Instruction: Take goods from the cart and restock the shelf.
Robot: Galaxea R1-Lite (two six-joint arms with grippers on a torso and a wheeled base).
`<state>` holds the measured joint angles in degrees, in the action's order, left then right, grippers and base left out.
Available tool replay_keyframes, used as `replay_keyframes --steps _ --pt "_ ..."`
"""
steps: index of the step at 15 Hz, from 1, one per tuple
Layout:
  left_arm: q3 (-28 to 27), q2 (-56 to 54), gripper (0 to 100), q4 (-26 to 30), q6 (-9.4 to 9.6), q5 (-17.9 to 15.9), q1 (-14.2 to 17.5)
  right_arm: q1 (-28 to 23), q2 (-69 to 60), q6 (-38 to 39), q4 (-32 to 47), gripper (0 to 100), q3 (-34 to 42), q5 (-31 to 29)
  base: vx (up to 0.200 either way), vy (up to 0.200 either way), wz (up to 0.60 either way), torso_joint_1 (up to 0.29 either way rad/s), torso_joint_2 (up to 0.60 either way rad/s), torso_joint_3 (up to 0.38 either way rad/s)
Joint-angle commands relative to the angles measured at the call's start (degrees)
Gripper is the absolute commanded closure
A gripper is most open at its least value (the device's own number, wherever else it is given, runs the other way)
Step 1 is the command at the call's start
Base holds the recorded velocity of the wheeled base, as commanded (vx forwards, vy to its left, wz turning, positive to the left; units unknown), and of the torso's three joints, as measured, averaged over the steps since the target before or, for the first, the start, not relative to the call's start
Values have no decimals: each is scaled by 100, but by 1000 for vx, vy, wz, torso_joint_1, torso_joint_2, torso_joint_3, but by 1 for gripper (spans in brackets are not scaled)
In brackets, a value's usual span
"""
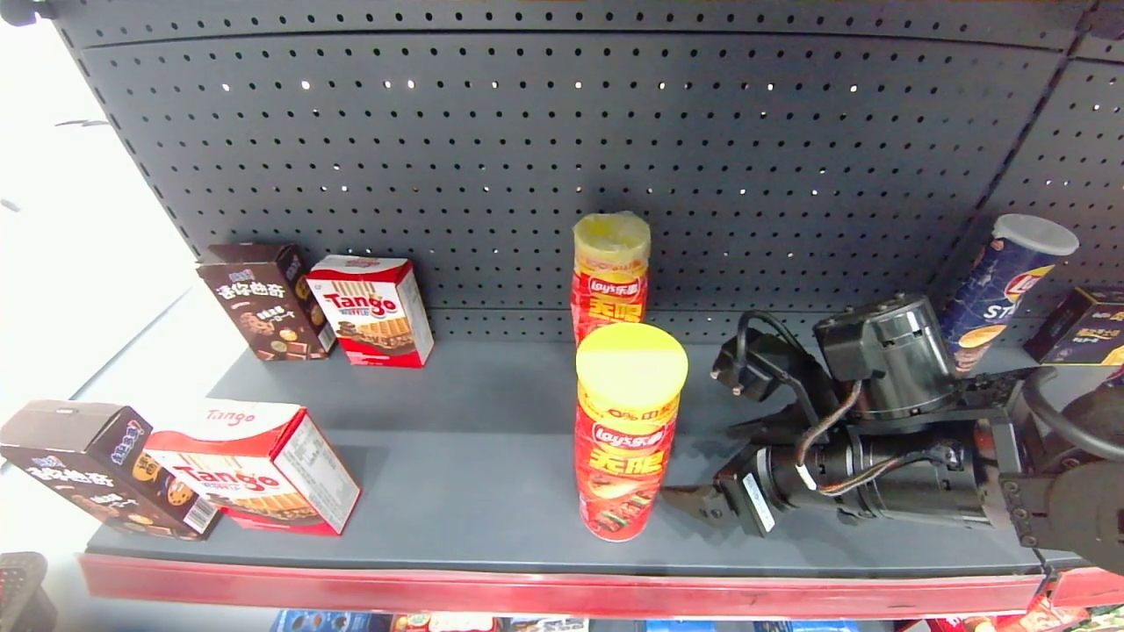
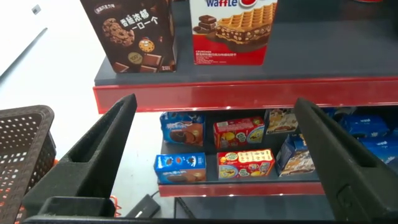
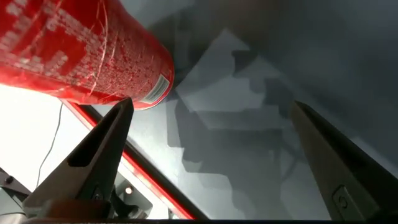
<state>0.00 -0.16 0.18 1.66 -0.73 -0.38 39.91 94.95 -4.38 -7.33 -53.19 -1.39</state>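
Grey shelf board [image 1: 492, 439] with a red front edge carries the goods listed here, backed by a dark perforated panel [image 1: 562, 158]; we proceed from left to right.

Left end, near the front edge: the near cookie box [image 1: 97, 465], dark brown, stands just beside the near wafer box [image 1: 263, 478], red and white; far behind them, at the panel, the far cookie box [image 1: 263, 303] stands upright against the far wafer box [image 1: 378, 309].

In the left wrist view, the left gripper [image 2: 216, 104] hangs in front of the red edge, below the near boxes; its jaws are spread wide with nothing between them; a dark mesh basket [image 2: 25, 149] is near it, and a lower shelf [image 2: 249, 186] of small boxes lies beyond.

Centre: two red chip cans with yellow lids stand upright, one behind the other; the far can [image 1: 610, 276] is at the panel; the near can [image 1: 625, 430] is close to the front edge.

Right of the near can, the right gripper [image 3: 211, 109] lies low over the board, pointed at the can; its jaws are parted and hold nothing; the can base sits just outside one finger [image 3: 106, 143]; we cannot tell whether they touch.

Far right: a blue can [image 1: 1001, 281] is at the panel, with a dark box [image 1: 1076, 329] beside it.
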Motion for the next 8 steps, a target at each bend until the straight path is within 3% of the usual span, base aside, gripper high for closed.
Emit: replay_keyframes --steps 1,8 --pt "0 16 0 -1 1 3 -6 25 50 -2 -6 0 1 -2 0 0 0 0 0 0" --pt "0 16 0 -1 19 -6 -6 -221 -460 86 -50 0 10 -98 0 0 0 0 0 0"
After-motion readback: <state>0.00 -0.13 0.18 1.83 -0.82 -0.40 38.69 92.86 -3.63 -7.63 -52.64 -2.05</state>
